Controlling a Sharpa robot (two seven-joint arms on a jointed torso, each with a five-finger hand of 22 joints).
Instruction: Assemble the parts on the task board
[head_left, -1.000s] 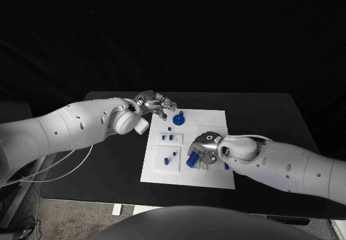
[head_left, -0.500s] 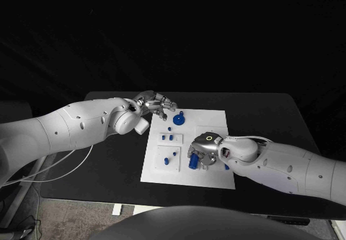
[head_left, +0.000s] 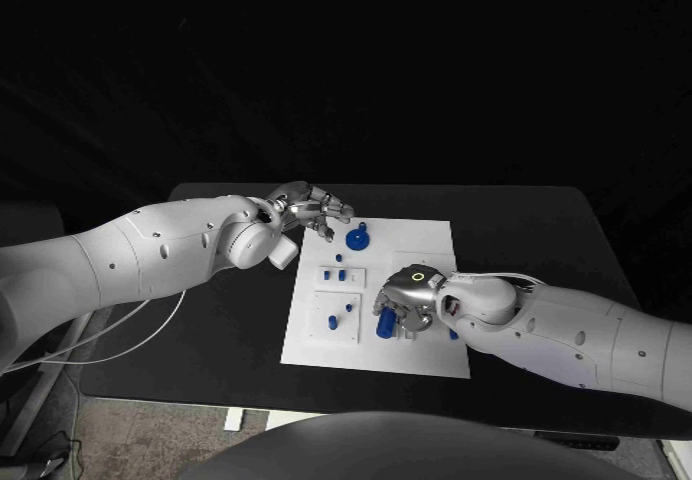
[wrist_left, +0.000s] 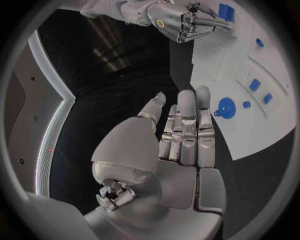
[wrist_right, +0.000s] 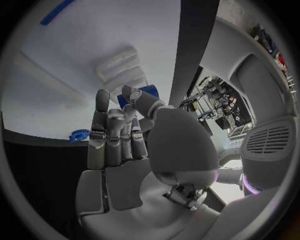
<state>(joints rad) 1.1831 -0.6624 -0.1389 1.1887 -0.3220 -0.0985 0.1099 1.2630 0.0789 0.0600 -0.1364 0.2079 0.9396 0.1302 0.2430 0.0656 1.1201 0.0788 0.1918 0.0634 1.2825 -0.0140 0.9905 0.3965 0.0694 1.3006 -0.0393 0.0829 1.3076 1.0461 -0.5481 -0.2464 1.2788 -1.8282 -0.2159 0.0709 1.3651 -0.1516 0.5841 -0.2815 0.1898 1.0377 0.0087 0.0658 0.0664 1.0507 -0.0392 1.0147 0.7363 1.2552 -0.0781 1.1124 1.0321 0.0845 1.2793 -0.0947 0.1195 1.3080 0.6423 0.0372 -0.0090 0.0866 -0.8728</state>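
Note:
The white task board (head_left: 421, 352) lies in the middle of the black table. My right hand (head_left: 408, 298) hovers over the board's middle and pinches a blue cylindrical part (head_left: 385, 322) between thumb and fingers; the same part (wrist_right: 142, 92) shows at the fingertips (wrist_right: 128, 94) in the right wrist view. My left hand (head_left: 312, 208) hangs at the board's far left corner with fingers straight and nothing in it (wrist_left: 185, 131). A blue gear (head_left: 358, 238) sits on the board near that hand, also seen as the gear (wrist_left: 225, 106).
Small blue parts (head_left: 338, 273) stand in a raised white block on the board's left side, and another blue piece (head_left: 332, 322) lies nearer me. One blue piece (head_left: 451, 333) peeks out beside my right wrist. Black table (head_left: 534, 230) surrounds the board.
My right hand has shifted slightly left and toward me with the blue part, which now sits more upright. The left hand has stayed still.

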